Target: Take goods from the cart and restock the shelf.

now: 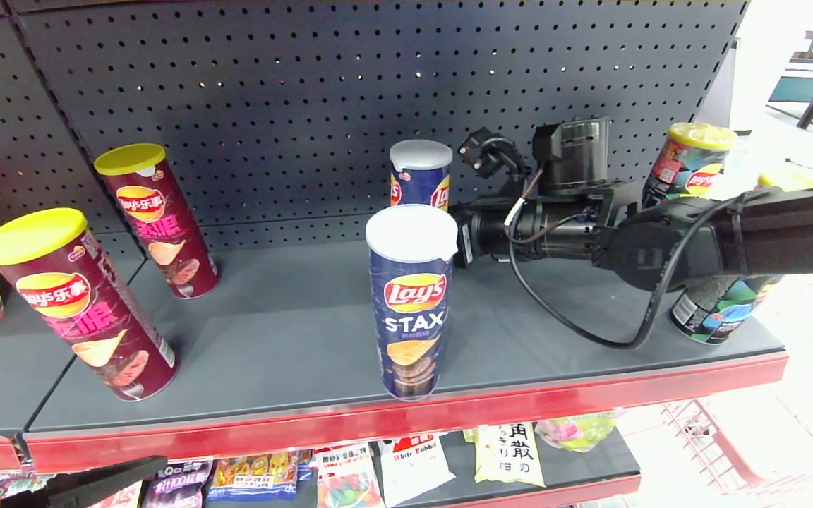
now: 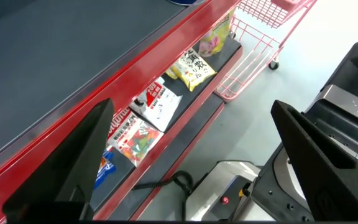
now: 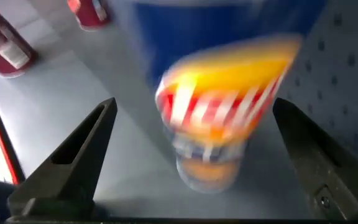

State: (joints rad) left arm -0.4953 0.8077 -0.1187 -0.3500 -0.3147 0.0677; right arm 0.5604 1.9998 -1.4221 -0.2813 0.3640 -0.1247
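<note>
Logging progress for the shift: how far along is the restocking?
Done: six chip cans stand on the grey metal shelf. In hand: the right tool is open around the rear blue white-lidded can, gripping nothing; the left tool is open and empty. Left: unclear, since what the pink wire cart holds is hidden.

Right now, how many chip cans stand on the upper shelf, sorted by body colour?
Maroon cans: 2
Blue cans: 2
Green cans: 2
Total: 6
</note>
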